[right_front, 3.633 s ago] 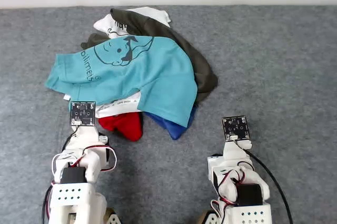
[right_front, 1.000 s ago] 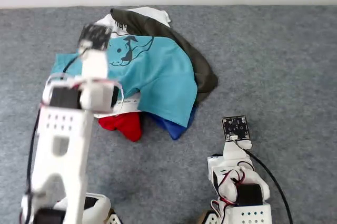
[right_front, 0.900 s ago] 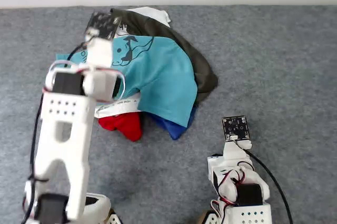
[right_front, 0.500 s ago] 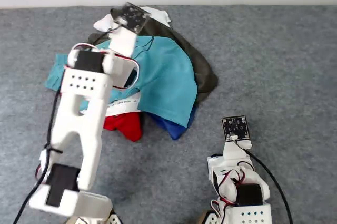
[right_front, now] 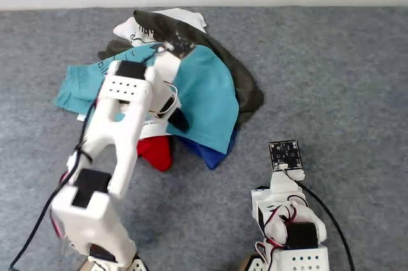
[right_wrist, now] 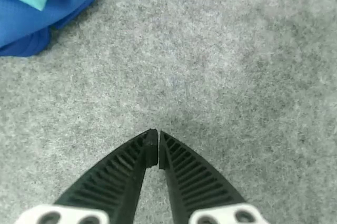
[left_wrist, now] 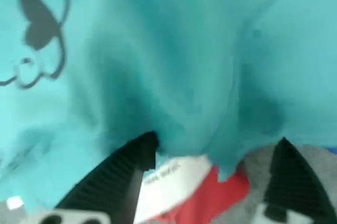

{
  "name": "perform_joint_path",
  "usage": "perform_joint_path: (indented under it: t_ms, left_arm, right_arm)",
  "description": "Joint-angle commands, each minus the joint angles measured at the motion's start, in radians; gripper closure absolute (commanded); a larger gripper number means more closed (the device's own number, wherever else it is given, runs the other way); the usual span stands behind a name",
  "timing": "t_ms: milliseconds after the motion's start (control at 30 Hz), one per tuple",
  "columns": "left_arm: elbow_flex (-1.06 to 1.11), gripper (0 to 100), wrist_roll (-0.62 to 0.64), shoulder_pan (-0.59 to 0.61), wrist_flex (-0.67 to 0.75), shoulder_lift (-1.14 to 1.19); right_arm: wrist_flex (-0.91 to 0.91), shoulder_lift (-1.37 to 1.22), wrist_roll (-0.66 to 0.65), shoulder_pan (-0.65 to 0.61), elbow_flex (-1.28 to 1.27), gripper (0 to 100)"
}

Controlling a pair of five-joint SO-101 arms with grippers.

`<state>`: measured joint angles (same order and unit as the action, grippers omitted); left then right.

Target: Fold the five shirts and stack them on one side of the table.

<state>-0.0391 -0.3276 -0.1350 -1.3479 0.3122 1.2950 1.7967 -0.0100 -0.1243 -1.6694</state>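
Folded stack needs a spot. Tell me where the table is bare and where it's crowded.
Bare: the table's right half, from the dark shirt to the edge, beyond the right pincer. Crowded: left of centre, the shirt pile under the left pincer.

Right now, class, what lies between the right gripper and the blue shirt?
Only bare grey table cover. The right wrist view shows it stretching from the right gripper to the blue shirt.
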Motion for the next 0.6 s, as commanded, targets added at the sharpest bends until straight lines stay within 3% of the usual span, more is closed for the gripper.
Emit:
perform_joint_path:
  t_ms: [0, 233, 500, 567]
  left_arm:
    - [-0.065, 65, -0.008, 0.006, 0.064, 0.071]
    - [-0.240, 67, 0.061, 0.012, 0.057, 0.305]
    - [-0.438, 98, -0.046, 0.006, -0.078, 0.457]
    - [-0.501, 99, -0.060, 0.012, -0.144, 0.466]
  right_arm:
    - [0.008, 0.010, -0.009, 0.010, -0.014, 98.8]
    - [0.008, 0.010, -0.009, 0.010, -0.014, 98.8]
    - [0.008, 0.010, -0.009, 0.010, -0.014, 98.8]
    - [0.008, 0.010, -0.009, 0.010, -0.014, 98.8]
